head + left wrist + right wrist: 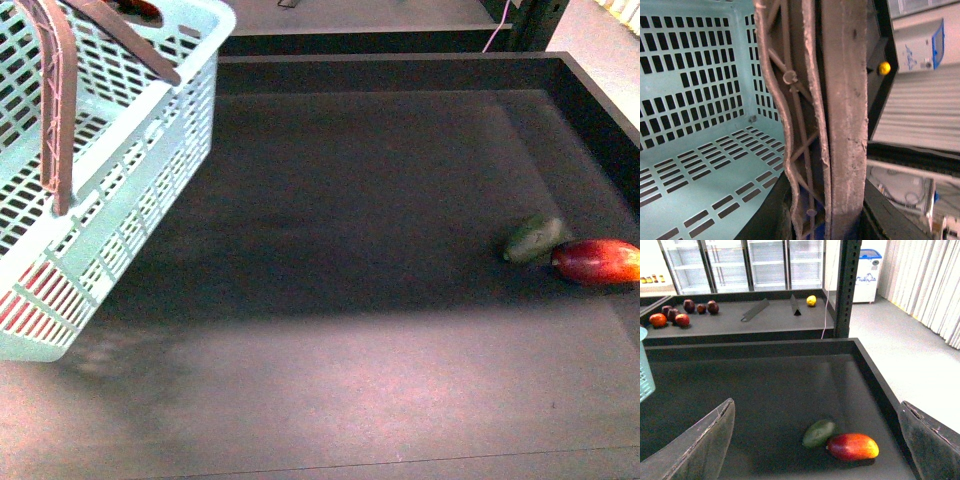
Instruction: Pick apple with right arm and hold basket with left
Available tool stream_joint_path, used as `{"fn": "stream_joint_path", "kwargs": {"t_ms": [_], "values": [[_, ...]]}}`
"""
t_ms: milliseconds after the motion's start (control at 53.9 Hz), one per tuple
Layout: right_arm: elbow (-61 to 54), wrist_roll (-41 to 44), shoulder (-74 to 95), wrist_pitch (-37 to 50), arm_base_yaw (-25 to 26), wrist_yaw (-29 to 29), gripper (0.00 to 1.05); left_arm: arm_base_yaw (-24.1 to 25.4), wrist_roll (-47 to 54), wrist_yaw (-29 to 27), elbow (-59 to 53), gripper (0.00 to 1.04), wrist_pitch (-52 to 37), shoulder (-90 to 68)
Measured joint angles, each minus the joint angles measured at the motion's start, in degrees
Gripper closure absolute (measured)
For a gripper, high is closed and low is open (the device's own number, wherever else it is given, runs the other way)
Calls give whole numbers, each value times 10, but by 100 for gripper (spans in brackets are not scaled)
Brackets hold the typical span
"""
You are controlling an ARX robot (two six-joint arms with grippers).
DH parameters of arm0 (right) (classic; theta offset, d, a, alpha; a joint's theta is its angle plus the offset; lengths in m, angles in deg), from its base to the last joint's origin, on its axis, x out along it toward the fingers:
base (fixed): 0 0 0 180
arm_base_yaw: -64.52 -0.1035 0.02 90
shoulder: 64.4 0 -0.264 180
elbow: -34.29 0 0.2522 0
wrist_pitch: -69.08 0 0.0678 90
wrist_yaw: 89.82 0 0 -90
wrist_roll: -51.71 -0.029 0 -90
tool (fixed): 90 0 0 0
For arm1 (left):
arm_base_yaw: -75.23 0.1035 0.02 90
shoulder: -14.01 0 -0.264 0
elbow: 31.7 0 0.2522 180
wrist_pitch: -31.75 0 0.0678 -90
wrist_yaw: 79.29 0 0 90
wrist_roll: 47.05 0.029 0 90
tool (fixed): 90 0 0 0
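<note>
Clamping the basket's handles, our left gripper holds it tilted. Our right gripper hangs spread and empty above a green fruit touching a red mango on the dark tray. A reddish shape shows at the basket's far rim; we cannot tell whether it is the apple.

basket: light turquoise plastic, seen from inside; slotted floor + two slotted walls meeting at a corner.
handle: brown-mauve, v. close to cam, crosses the whole frame; flat scuffed face, w/ a ribbed, cross-braced underside next to it; hides part of one basket wall.
left gripper: one dark finger each side of handle, both tight against it, handle btwn them.
yellow obj: small, round, beyond handle by a black edge; too small to ID.
cabinet: white w/ blue trim, in bkgd.
ribbed surface: pale, striped, next to cabinet; curtain or panel, can't tell.
</note>
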Motion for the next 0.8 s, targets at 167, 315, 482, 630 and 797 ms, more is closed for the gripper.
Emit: {"fn": "stream_joint_path", "kwargs": {"t_ms": [167, 315, 482, 630, 797], "values": [[0, 0, 0, 0, 0, 0, 9, 36, -36, -4, 1, 85, -39, -61], [0, 0, 0, 0, 0, 0, 9, 44, -78, -7, 1, 85, -61, -100], [0, 0, 0, 0, 0, 0, 9, 47, -116, -24, -4, 85, -91, -118], [0, 0, 0, 0, 0, 0, 9, 52, -127, -39, -24, 85, -108, -119], [0, 0, 0, 0, 0, 0, 9, 54, -134, -52, -46, 85, -110, -121]]}}
